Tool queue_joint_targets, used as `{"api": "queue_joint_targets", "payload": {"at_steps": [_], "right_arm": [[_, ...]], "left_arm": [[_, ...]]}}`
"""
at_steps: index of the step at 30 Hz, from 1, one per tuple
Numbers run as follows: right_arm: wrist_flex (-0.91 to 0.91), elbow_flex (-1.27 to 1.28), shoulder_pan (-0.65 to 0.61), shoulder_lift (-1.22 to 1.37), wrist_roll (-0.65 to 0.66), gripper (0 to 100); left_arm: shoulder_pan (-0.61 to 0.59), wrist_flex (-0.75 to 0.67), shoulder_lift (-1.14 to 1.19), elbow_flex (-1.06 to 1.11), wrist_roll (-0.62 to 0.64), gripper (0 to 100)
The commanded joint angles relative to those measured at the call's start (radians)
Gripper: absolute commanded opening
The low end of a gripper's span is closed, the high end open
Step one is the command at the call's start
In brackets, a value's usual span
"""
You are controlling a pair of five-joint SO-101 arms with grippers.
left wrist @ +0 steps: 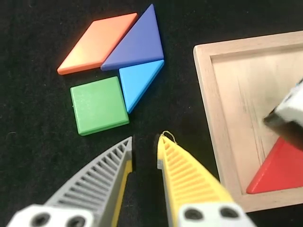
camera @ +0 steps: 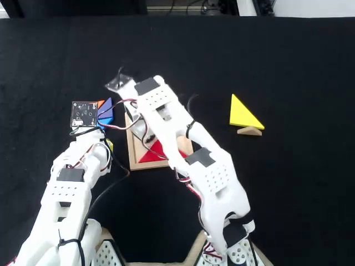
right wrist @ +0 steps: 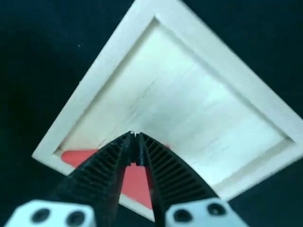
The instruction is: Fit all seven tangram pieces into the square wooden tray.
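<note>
The right claw (right wrist: 135,138) hangs pressed together over the tray (right wrist: 89,90), so best widen the barely spread, empty left claw (left wrist: 144,141) around the green square (left wrist: 99,105) at the tray's 10 o'clock

- The gripper (right wrist: 136,137), its dark ribbed fingers closed with tips touching, hangs over the square wooden tray (right wrist: 102,71).
- A red piece (right wrist: 78,158) lies flat in one tray corner, partly hidden beneath the fingers.
- The tray rests on a black surface (right wrist: 38,56).
</note>
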Motion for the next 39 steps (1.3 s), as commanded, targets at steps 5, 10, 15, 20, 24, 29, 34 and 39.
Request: {"api": "queue_joint_targets", "payload": {"at_steps": [5, 10, 15, 20, 24, 29, 34, 39], "right_arm": [[0.044, -0.074, 0.068, -0.140, -0.006, 1.1], [0.018, -0.010, 0.160, -0.140, 0.000, 1.1], [-0.051, 0.120, 0.133, -0.140, 0.002, 1.1], [-0.083, 0.196, 0.109, -0.140, 0.002, 1.1], [-0.080, 0.193, 0.115, -0.151, 0.002, 1.1], [-0.014, 0.102, 0.175, -0.228, 0.002, 1.1], [0.089, -0.068, 0.393, -0.344, 0.003, 1.1], [0.064, -0.033, 0.569, -0.318, 0.110, 1.3]], "left_arm": [[0.013, -0.017, -0.012, -0.010, 0.003, 11], [0.013, -0.017, -0.012, -0.010, 0.003, 11], [0.013, -0.017, -0.012, -0.010, 0.003, 11], [0.013, -0.017, -0.012, -0.010, 0.003, 11], [0.013, -0.017, -0.012, -0.010, 0.003, 11], [0.013, -0.017, -0.012, -0.010, 0.003, 11], [0.013, -0.017, -0.012, -0.010, 0.003, 11], [0.013, -0.017, -0.011, -0.010, 0.003, 11]]}}
